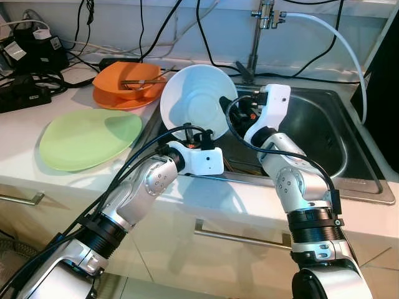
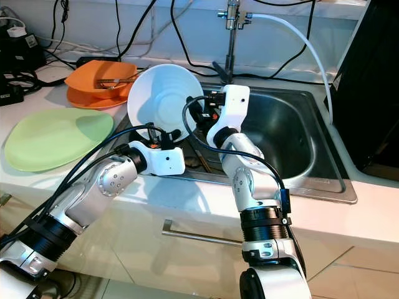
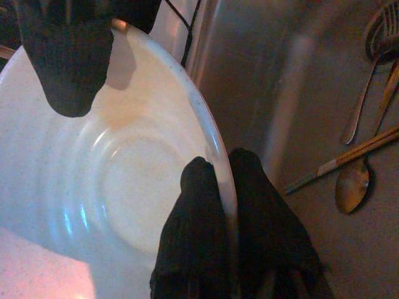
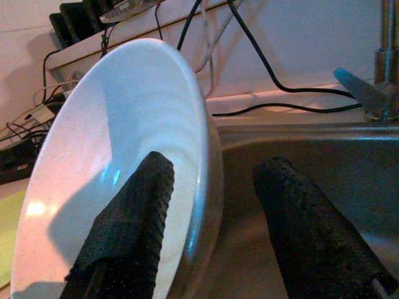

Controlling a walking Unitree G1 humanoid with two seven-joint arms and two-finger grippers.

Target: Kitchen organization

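While the green plate [image 1: 87, 138] and orange dishes [image 1: 124, 84] sit on the counter left of the sink [image 1: 324, 134], the white bowl [image 1: 198, 103] is tilted on edge over the sink's left rim; left gripper [image 3: 227, 187] clamped on its rim, right gripper [image 4: 215, 187] wide, straddling the opposite rim.

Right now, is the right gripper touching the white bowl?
Apart. The right wrist view shows the right gripper open astride the white bowl rim, a gap beside each finger.

A home kitchen: steel sink [image 1: 324, 134] with tap [image 1: 265, 25], white counter [image 1: 25, 128], drawer handles [image 1: 240, 235].
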